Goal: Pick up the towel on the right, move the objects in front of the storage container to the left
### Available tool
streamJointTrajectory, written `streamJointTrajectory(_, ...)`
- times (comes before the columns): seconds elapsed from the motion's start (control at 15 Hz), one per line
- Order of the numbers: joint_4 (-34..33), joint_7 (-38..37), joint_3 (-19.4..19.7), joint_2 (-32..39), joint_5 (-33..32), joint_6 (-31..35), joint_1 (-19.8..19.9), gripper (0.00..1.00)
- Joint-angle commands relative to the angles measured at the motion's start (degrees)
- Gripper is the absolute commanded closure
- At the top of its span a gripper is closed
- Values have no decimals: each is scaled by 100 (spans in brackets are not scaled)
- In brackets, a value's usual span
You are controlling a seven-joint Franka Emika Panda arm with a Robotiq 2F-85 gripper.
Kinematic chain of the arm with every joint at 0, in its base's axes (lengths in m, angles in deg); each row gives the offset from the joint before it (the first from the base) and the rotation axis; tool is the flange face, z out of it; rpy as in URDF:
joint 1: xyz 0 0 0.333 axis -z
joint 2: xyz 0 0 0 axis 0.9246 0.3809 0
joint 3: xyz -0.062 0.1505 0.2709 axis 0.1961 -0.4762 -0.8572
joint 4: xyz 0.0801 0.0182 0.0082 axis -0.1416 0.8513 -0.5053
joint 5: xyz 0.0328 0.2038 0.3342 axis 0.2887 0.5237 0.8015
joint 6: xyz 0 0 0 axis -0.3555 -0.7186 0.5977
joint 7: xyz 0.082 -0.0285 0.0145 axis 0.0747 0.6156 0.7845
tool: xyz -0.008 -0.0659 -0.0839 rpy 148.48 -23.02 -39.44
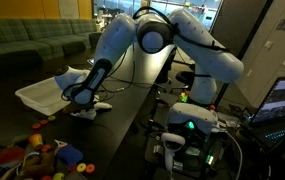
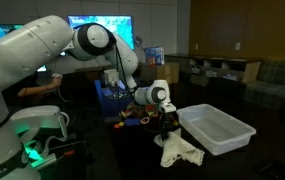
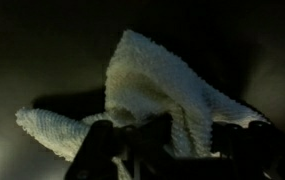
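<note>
Your arm (image 1: 172, 45) reaches down over the dark table (image 1: 127, 120). The bin (image 2: 222, 138) sits on the table just beside the spot you are working.

The towel (image 2: 179, 152) hangs from the gripper (image 2: 168, 130) right next to the bin's wall. Its lower folds look to be resting on the table or barely off it, and I cannot tell which.

In the wrist view the towel (image 3: 152, 85) bunches up between the fingers (image 3: 97, 152). They are clenched on a fold of it, with one corner trailing off to the side.

The objects (image 1: 42, 155) lie in a loose jumble at the near end of the table, well apart from the gripper and untouched.

What could go wrong from here:

- **Losing the towel.** You seem to have only a ridge of cloth, not the bulk. A quick lift or swing could pull that fold out and drop the towel.
- **Snagging the bin.** If you move sideways before rising, the trailing corner may catch on the bin's rim or drag the bin along.
- **Scattering the objects.** Several of them look round. Sweeping left with loose cloth hanging down could roll them off the table edge.
- **Poor view.** The wrist view is dim, so you could miss a slip.
</note>
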Motion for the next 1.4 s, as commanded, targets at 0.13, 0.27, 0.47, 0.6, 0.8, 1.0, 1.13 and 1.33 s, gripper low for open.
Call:
streamJointTrajectory(0.13,-1129,-109,13,702,-147,-84,37,96)
streamJointTrajectory(0.27,-1410,-88,-5,870,-125,-86,53,96)
streamJointTrajectory(0.47,-1776,-37,-62,1037,-76,-104,89,96)
streamJointTrajectory(0.6,-2015,11,-113,1163,-54,-109,106,96)
streamJointTrajectory(0.8,-2324,100,-212,1301,-30,-134,110,96)
streamJointTrajectory(1.0,-2560,209,-341,1400,-17,-126,66,96)
streamJointTrajectory(1.13,-2692,296,-441,1447,-10,-104,20,96)
streamJointTrajectory(1.33,-2931,390,-543,1558,-18,-115,-79,96)
